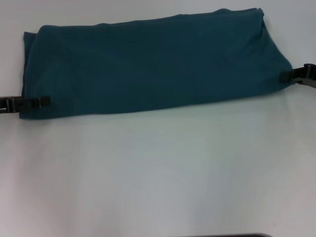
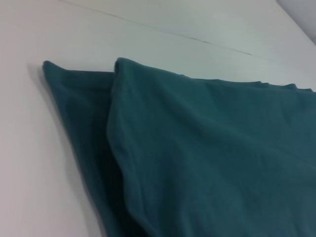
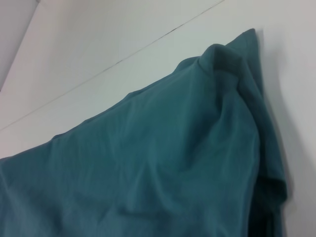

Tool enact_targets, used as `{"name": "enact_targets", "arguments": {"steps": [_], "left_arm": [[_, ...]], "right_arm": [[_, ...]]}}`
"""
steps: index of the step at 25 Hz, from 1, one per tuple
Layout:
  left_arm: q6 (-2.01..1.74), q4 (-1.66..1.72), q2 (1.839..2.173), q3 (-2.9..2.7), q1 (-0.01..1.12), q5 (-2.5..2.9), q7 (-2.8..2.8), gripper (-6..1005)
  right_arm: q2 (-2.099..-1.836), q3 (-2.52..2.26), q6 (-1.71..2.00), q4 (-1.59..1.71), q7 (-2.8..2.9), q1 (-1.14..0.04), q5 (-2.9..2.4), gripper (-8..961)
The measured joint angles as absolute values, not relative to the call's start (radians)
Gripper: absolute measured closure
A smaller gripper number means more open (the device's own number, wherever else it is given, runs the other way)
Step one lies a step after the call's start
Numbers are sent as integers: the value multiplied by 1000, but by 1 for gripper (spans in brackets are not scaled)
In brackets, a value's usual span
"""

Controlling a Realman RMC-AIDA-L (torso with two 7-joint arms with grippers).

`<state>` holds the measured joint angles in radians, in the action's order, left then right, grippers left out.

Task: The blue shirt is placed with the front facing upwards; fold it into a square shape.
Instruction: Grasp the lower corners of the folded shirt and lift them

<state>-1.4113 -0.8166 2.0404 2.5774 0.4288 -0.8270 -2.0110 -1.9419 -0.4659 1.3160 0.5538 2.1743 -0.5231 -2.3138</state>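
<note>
The blue shirt [image 1: 148, 64] lies on the white table [image 1: 158, 173] as a long folded band running left to right, plain teal side up, with no lettering showing. My left gripper [image 1: 43, 101] reaches in from the left and overlaps the band's near left corner. At the band's right end, my right gripper [image 1: 285, 76] touches the cloth's edge. The left wrist view shows two stacked layers of the shirt [image 2: 207, 158] with offset edges. In the right wrist view the shirt [image 3: 148, 168] bunches into a small peak at its corner.
Bare white tabletop fills the whole near half of the head view. A thin seam line [image 2: 197, 39] crosses the table beyond the shirt, and the seam [image 3: 123, 59] also shows in the right wrist view. A dark edge [image 1: 227, 235] sits at the table's near side.
</note>
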Motion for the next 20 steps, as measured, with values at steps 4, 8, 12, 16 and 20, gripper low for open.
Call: {"name": "enact_targets", "arguments": {"steps": [4,8,12,16,20], "left_arm": [[-1406,-819,2039,2578,429,-826,-2011,132],[-1404,-821,2035,2573,429,-815,-2010,162],[-1409,-815,2025,2571,431,-779,-2010,215],[-1428,-825,2022,2581,425,-773,-2011,268],[-1430,-825,2020,2579,427,-771,-2010,406]], "right_arm": [[-1942,-466,1316,554,2176,-525,-2315,941],[-1941,-466,1316,554,2176,-525,-2314,941],[-1939,-465,1322,554,2177,-525,-2313,941],[-1937,-463,1324,555,2177,-524,-2312,940],[-1937,-463,1324,555,2177,-522,-2312,940]]}}
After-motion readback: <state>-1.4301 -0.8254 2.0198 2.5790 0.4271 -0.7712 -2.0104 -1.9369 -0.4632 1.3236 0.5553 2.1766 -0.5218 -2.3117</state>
